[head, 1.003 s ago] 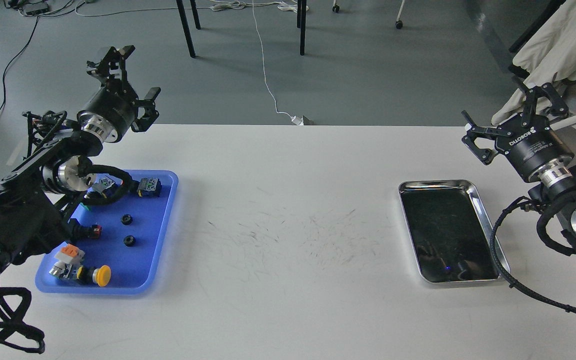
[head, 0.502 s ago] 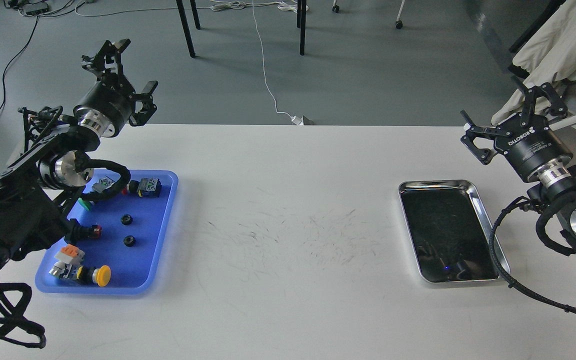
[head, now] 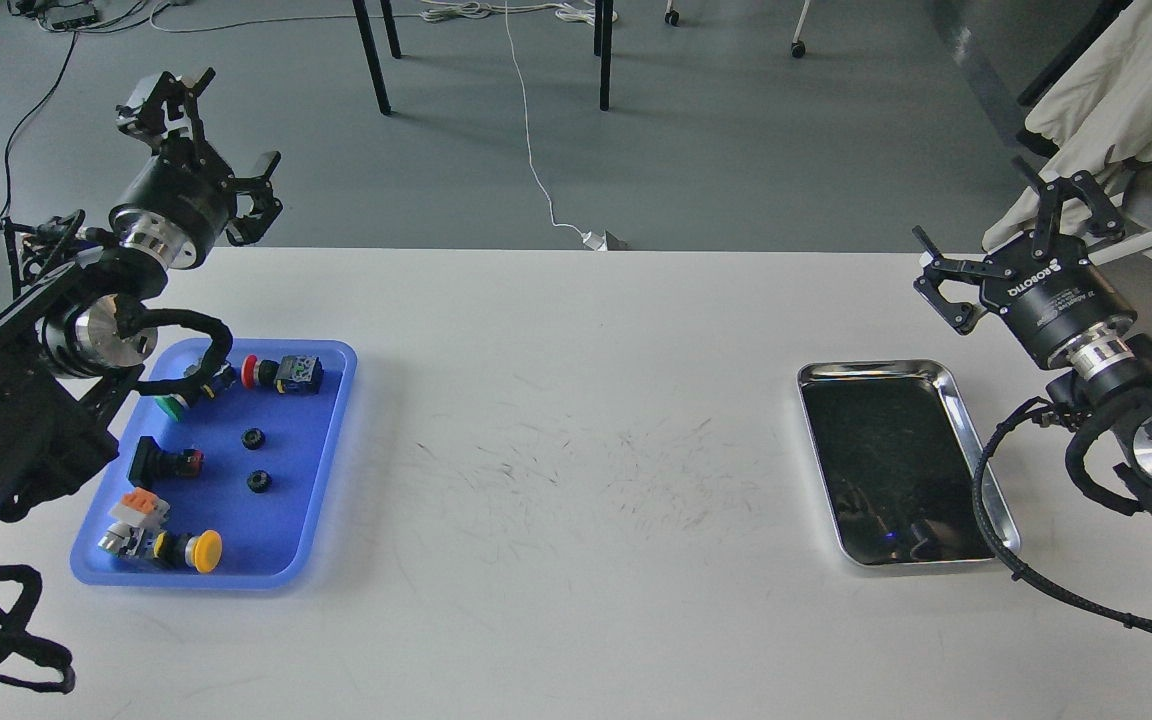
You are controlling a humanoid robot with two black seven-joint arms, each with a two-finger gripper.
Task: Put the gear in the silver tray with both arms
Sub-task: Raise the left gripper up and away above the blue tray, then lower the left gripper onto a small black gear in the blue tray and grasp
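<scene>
My left arm (head: 56, 340) comes in from the left edge, bends at a silver wrist ring above the far corner of the blue plastic tray (head: 321, 470), and rises away from me so that its left gripper (head: 201, 130) points up and outward past the far edge of the white desk (head: 576, 450); its jaws are spread wide and grasp nothing. My right arm (head: 1126, 420) enters from the right edge, with a black cable looping down beside it, and tilts up and to the left, ending in the right gripper (head: 1006, 225), which hangs above the desk's far right part with its jaws released and empty. The shiny rectangular silver tray (head: 961, 410) lies flat on the desk just in front of and below that gripper, its dark mirror-like bottom bare. Two small black round gears (head: 254, 438) sit near the middle of the blue tray, one behind the other, close together but apart. Around them lie a yellow-capped push button (head: 201, 550), a red-capped button part (head: 252, 372) and an orange-topped connector (head: 141, 503).
</scene>
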